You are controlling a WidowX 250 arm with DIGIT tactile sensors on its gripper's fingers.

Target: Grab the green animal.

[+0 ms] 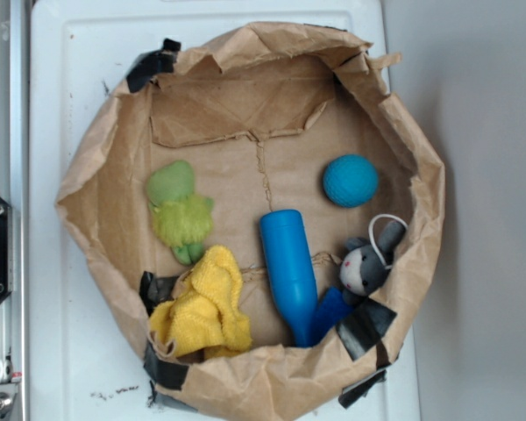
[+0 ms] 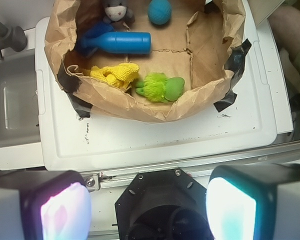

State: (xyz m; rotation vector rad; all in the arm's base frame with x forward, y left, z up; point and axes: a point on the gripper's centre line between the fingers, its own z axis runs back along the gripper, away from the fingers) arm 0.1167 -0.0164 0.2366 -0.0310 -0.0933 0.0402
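exterior view shows me the green animal point(image 1: 181, 213) lying on the floor of a brown paper bag point(image 1: 96, 175) with rolled-down walls, on the left side. its foot end is just beside the yellow cloth point(image 1: 207, 307). a blue bottle point(image 1: 288, 272) lies in the middle, a blue ball point(image 1: 350, 180) to the right, and a grey bunny point(image 1: 366, 263) by the right wall. on the wrist view i see my gripper point(image 2: 147, 205) with fingers point(image 2: 65, 210) spread wide and nothing between them, well apart from the bag, beyond the metal rail at the white tray's edge.
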